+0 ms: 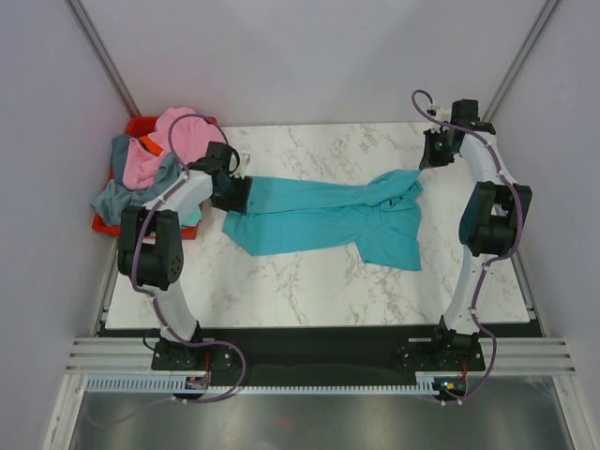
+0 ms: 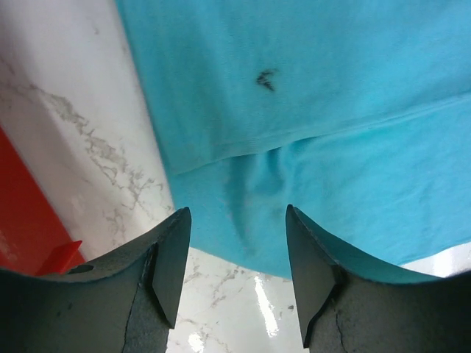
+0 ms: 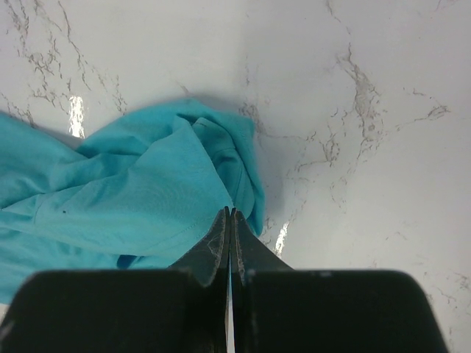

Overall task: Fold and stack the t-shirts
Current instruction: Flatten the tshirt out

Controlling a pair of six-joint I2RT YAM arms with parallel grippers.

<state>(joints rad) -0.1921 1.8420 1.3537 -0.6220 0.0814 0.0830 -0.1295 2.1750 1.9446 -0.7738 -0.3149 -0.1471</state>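
A bright teal t-shirt [image 1: 328,216] lies stretched across the marble table, crumpled at its right end. My left gripper [image 1: 234,194] is at the shirt's left end. In the left wrist view this gripper [image 2: 237,209] stands open just short of the shirt's [image 2: 331,95] hem, with nothing between its fingers. My right gripper [image 1: 433,155] holds up the shirt's right end. Seen from the right wrist, it [image 3: 230,210] is shut on a pinch of the bunched cloth [image 3: 132,184]. More t-shirts, pink [image 1: 183,136] and grey-blue [image 1: 117,197], are heaped at the left.
A red bin [image 1: 98,225] at the table's far left corner holds the heap of shirts, and its red edge [image 2: 22,213] shows close to my left fingers. The white marble table [image 1: 309,291] stretches bare in front of the shirt. Grey walls close in on both sides.
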